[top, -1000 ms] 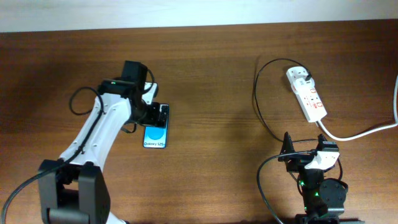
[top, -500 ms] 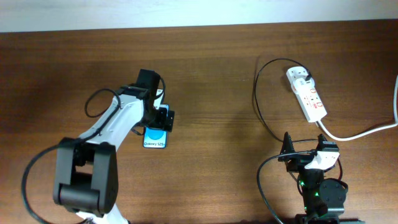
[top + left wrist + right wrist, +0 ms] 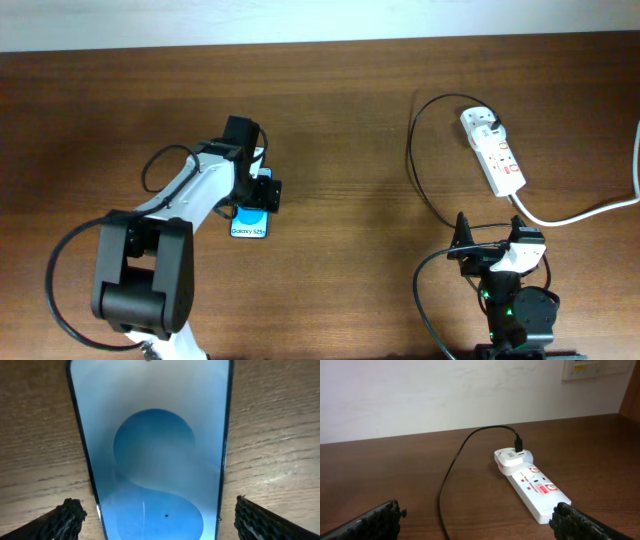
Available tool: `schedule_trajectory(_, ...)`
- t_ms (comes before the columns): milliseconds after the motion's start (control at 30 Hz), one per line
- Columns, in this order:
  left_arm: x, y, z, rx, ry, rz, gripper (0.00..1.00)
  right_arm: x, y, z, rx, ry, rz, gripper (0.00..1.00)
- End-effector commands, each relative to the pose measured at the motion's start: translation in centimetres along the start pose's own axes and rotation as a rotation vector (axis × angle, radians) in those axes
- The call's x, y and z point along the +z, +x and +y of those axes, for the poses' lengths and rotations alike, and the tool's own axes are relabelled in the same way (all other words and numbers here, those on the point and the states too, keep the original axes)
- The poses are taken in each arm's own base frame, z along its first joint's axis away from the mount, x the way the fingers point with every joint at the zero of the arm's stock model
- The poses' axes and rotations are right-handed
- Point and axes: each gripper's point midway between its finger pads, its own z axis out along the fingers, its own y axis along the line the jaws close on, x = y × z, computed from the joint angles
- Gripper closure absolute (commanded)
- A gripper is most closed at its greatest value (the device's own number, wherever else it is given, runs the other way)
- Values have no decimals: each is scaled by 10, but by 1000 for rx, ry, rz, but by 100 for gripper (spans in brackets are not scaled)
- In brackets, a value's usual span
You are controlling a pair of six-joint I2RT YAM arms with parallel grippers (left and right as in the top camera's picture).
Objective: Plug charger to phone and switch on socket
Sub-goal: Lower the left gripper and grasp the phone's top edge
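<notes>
1. Left gripper (image 3: 160,521): spread wide, fingers either side of the phone (image 3: 155,450), which lies screen-up on the table (image 3: 350,120).
2. Right gripper (image 3: 479,522): spread wide, empty, facing the socket (image 3: 535,487).
3. Charger (image 3: 451,472): plugged in at the socket's far end, well apart from the phone.

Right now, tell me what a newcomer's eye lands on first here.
The phone with its bright blue screen, mid-left on the table, with the left hand open over its far end, a finger on either side. Next comes the white socket at the far right. The black charger is plugged into its far end and curves down toward the open right hand.
</notes>
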Motion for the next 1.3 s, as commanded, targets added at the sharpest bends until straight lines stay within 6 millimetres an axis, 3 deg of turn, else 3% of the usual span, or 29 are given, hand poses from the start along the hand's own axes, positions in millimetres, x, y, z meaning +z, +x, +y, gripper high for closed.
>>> schedule_trajectory(0, 16, 12, 3, -10, -12, 21, 1, 0, 5, -1, -1, 5, 11, 2)
schedule_trajectory(567, 22, 7, 2, -22, -8, -18, 1, 0, 5, -1, -1, 5, 11, 1)
schedule_trajectory(700, 36, 16, -3, -21, 27, 15, 1, 0, 5, -1, -1, 5, 11, 2)
schedule_trajectory(767, 48, 26, -2, -22, 21, 63, 16, 0, 5, -1, -1, 5, 11, 2)
schedule_trajectory(800, 50, 29, -2, -22, 20, 80, 17, 0, 5, -1, -1, 5, 11, 2)
schedule_trajectory(900, 50, 36, -2, -23, 17, 108, 37, 0, 5, -1, -1, 5, 11, 2)
schedule_trajectory(1067, 49, 41, -4, -27, 29, 128, 59, 0, 5, -1, -1, 5, 11, 2)
schedule_trajectory(1267, 36, 25, -14, -29, 81, 115, 65, 0, 5, -1, -1, 5, 11, 2)
